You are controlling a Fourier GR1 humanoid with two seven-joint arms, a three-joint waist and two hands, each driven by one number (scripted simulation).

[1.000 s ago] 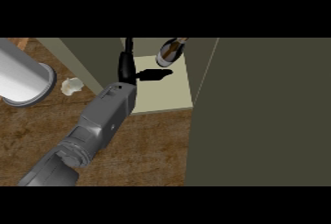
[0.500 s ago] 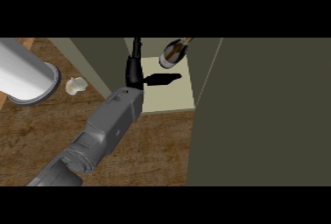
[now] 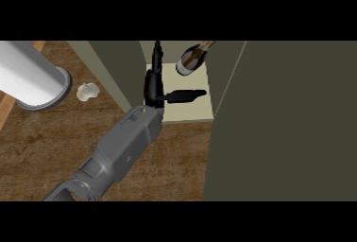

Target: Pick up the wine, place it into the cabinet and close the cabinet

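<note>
Now the wine lies just beyond the left hand — fingers straight, holding nothing.

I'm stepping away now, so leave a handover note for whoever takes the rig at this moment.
Only one forearm shows; it is the left. Its black hand is open inside the olive-green cabinet, fingers straight, thumb out, holding nothing.
The dark glass wine bottle is in the cabinet over the pale shelf, apart from the hand.
Done: wine is in.
Left: withdraw the hand, close the large cabinet door.

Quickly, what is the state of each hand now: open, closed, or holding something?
Right hand: not in view.
Left hand: open inside the cabinet, holding nothing; the wine bottle sits apart from it.
</note>
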